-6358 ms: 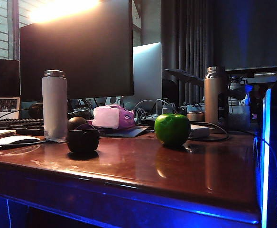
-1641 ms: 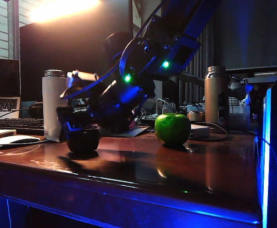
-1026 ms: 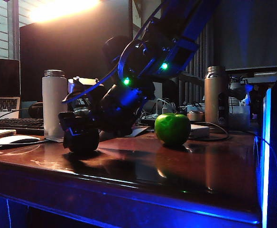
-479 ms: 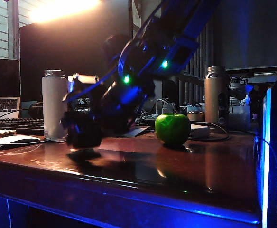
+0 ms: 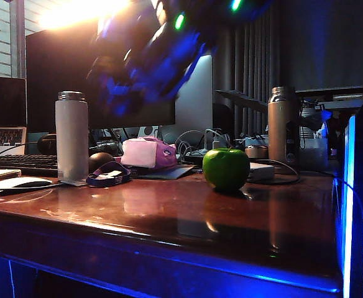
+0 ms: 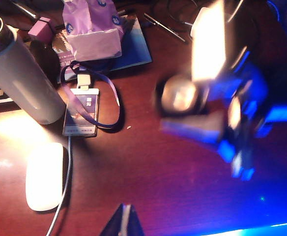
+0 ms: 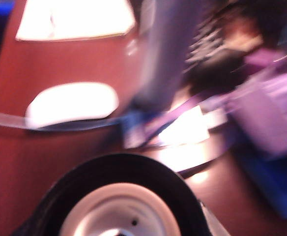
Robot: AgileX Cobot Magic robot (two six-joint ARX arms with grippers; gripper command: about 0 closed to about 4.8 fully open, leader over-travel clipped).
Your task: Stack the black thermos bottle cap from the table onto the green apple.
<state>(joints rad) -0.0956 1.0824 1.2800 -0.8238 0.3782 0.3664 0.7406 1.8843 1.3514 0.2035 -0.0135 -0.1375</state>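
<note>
One matte round black thermos bottle cap (image 7: 121, 196) in right gripper's (image 6: 202, 110) clasp; left gripper shut and empty.

The right arm (image 5: 150, 56) is a dark, bulky, blurred shape washed in blue light, with two small green lamps glowing on it. Its right end effector (image 6: 207, 113) shows dark, blue-lit parts.

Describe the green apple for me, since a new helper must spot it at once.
Start at the glossy reddish-brown wooden table and look right of its middle, in front of the tangle of cables. There sits the shiny bright green round apple, left of the tall brown metal flask. It is the only green, round fruit there; nothing rests on it yet.
</note>
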